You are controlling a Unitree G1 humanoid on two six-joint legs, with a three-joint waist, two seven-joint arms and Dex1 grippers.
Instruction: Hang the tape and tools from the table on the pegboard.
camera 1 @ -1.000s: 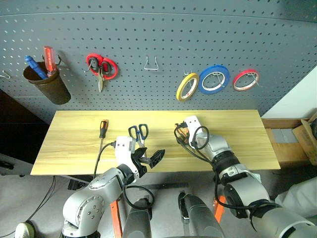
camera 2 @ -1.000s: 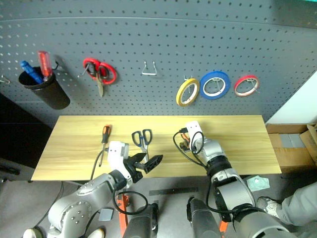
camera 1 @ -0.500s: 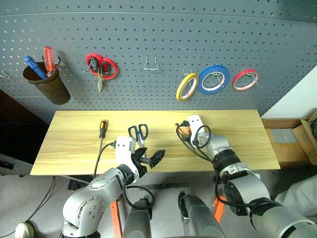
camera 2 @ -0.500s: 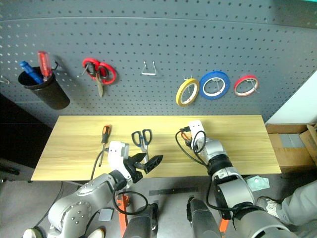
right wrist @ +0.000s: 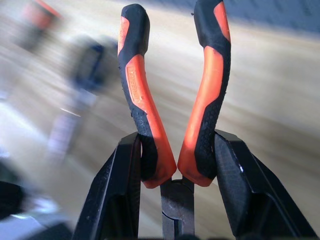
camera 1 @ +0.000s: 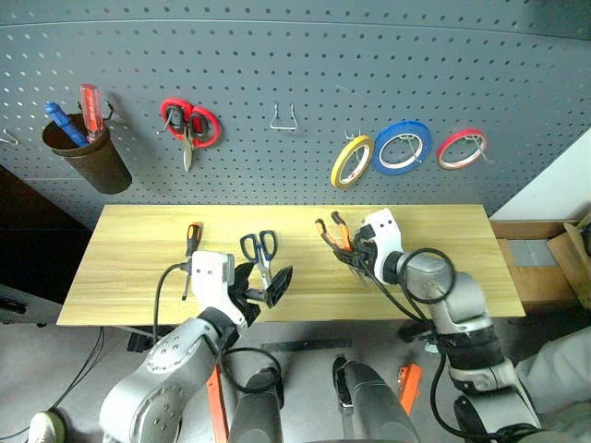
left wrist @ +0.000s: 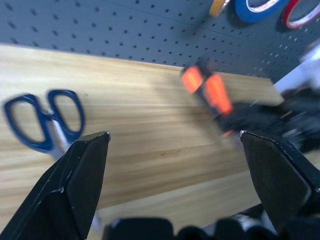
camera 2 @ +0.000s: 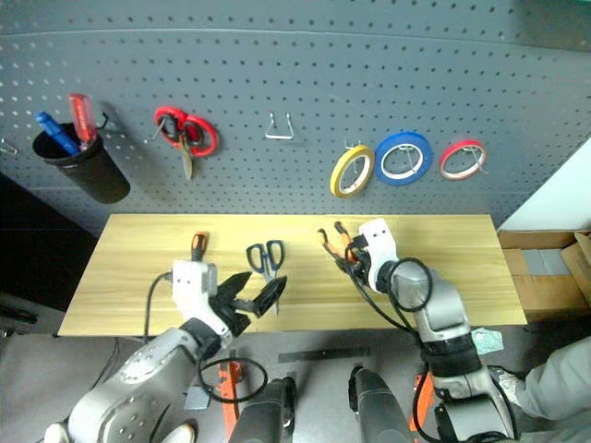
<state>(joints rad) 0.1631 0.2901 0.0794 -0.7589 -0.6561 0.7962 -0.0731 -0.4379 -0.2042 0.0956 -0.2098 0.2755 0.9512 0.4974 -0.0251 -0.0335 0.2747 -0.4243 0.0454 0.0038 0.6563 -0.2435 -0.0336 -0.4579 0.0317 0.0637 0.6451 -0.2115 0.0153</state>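
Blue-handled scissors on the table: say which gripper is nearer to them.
Left. The left gripper hovers open just in front of the scissors; the right gripper is off to their right, shut on the pliers.

A workshop corner, or a lab mock-up of one — the large dark grey pegboard (camera 1: 295, 65) says it first. On its hooks hang red-handled scissors (camera 1: 189, 125) towards the left and three rolls at the right: yellow tape (camera 1: 350, 161), a blue ring (camera 1: 400, 147), a red ring (camera 1: 460, 148). A dark cup (camera 1: 88, 157) at the pegboard's far left holds screwdrivers. Just below the pegboard stands a light wooden table (camera 1: 138, 268) with hand tools on it — blue-handled scissors (camera 1: 259, 247) and an orange-handled screwdriver (camera 1: 191, 242). A cardboard box (camera 1: 574, 254) sits off to the right, below the pegboard.
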